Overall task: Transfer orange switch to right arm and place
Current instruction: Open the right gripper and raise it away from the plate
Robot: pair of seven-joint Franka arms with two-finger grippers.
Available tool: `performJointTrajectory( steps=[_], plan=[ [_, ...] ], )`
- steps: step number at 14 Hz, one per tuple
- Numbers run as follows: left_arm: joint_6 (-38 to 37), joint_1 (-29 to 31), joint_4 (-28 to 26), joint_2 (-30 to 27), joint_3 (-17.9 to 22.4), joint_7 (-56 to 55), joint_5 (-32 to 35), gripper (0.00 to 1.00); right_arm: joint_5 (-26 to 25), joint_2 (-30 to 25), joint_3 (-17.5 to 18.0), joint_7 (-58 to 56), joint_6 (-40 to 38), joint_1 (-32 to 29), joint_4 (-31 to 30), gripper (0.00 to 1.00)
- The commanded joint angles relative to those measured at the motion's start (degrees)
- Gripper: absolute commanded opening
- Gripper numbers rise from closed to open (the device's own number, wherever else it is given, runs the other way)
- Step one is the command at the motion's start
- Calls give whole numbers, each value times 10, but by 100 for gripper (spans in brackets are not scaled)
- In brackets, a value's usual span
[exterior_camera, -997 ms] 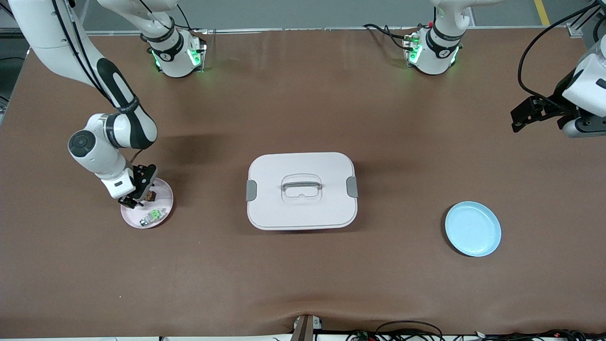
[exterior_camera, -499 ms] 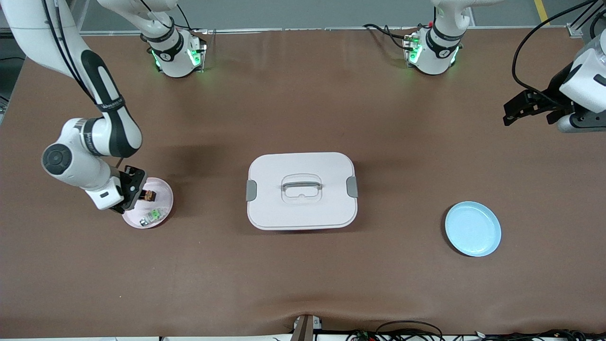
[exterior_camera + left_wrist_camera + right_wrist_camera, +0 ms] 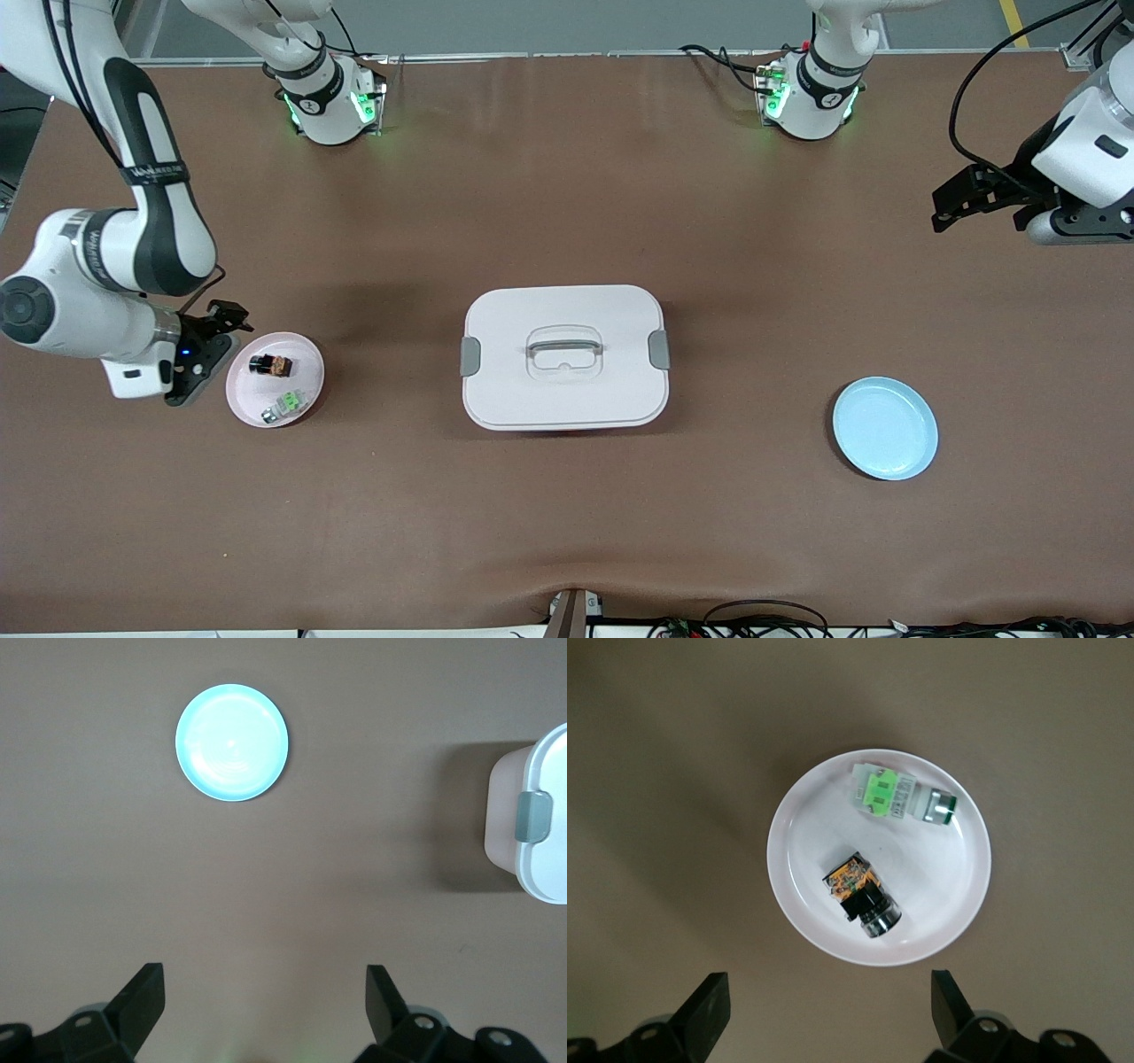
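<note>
I see the switch (image 3: 271, 363) lying on its side in the pink dish (image 3: 306, 347), beside a green part (image 3: 284, 406), at the right arm's end of the table. My right gripper (image 3: 209, 341) hangs just beside the dish, jaws wide, empty. Left gripper (image 3: 961, 197) waits, spread and empty, above bare table. The switch looks light, rigid (probably rolls); I'd pinch its black barrel.

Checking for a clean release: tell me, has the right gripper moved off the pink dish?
Yes. The right gripper, open, has drawn off the pink dish toward the right arm's table end; the orange switch lies there.
</note>
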Motion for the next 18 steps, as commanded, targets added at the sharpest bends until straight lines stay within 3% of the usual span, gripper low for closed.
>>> performJointTrajectory(
  steps=[1,6,9,13,18],
  plan=[
    [-11,4,11,-6,4,11,-2,100,3,-9,0,90,-63,-3,51,100],
    [-21,8,10,-5,6,10,-2,100,0,-69,0,313,-76,-6,60,100],
    [-21,9,11,-6,6,11,-3,100,-2,-89,0,343,-96,-5,67,100],
    [-23,9,11,-7,6,10,-3,100,-1,-80,0,412,-238,-20,213,100],
    [-23,9,11,-7,6,10,-3,100,-1,-81,0,453,-241,-18,236,100]
  ],
)
